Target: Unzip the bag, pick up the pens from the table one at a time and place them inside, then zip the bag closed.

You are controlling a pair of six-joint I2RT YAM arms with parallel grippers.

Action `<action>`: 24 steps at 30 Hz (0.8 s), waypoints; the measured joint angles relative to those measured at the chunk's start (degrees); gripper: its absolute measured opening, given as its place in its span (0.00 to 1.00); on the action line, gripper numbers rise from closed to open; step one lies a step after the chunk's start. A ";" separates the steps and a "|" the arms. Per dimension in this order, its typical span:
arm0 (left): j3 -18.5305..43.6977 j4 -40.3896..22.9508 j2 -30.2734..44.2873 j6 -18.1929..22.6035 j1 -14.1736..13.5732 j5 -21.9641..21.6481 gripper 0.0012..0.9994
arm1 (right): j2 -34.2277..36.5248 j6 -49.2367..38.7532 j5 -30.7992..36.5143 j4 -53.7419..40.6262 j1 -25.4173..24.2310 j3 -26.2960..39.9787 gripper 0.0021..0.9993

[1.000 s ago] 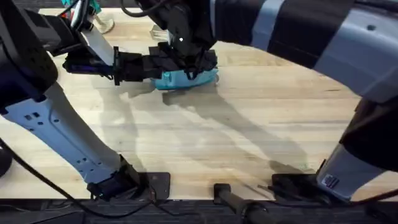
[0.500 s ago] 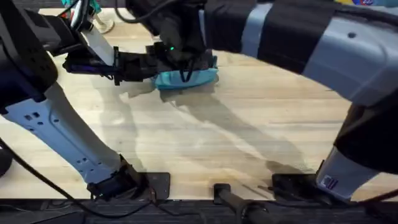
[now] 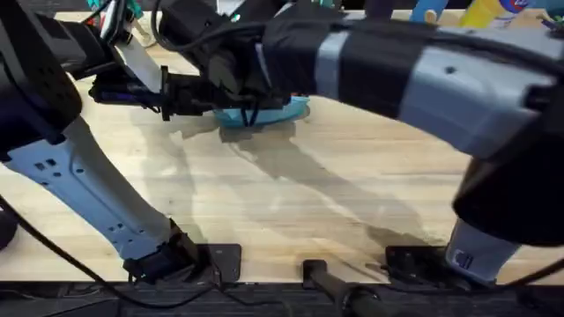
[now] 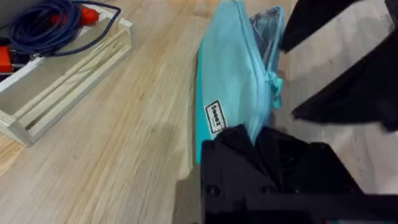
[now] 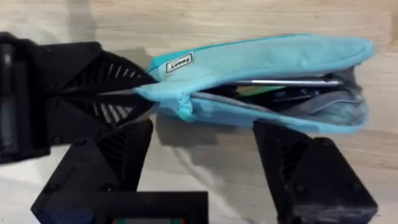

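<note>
Overhead view: the left gripper (image 3: 189, 95) sits at upper left of centre, reaching rightward onto the end of the bag (image 3: 280, 110), which lies on the table (image 3: 291, 202) at upper centre. The right arm crosses the frame from the lower right and covers most of the bag, leaving a teal edge visible.

Left wrist view: the bag (image 4: 233, 87) runs up the centre of the frame with a white label near its lower end, where the left gripper (image 4: 245, 140) is clenched on the fabric. A wooden tray (image 4: 68, 74) holding a blue cable (image 4: 50, 25) occupies the upper left.

Right wrist view: the left gripper (image 5: 134, 94) pinches the bag (image 5: 261, 59) at its left end. The zipper is open, and a silvery pen (image 5: 286, 81) lies inside. The right gripper (image 5: 202, 158) hangs with its fingers (image 5: 292, 165) released, spread beside the bag's long edge.
</note>
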 joint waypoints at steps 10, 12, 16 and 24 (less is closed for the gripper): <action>0.00 0.16 0.00 0.00 0.00 0.00 0.04 | 1.95 1.12 1.67 1.97 0.04 -0.15 0.96; 0.02 0.15 0.00 0.00 0.07 0.00 0.04 | 1.98 1.23 2.10 2.51 0.09 -0.15 0.96; 0.01 0.17 0.00 0.00 0.07 0.00 0.04 | 1.98 1.25 2.69 3.04 0.11 -0.15 0.94; 0.02 0.17 0.00 0.00 0.07 0.00 0.04 | 2.07 0.75 2.93 4.05 0.24 -0.17 0.81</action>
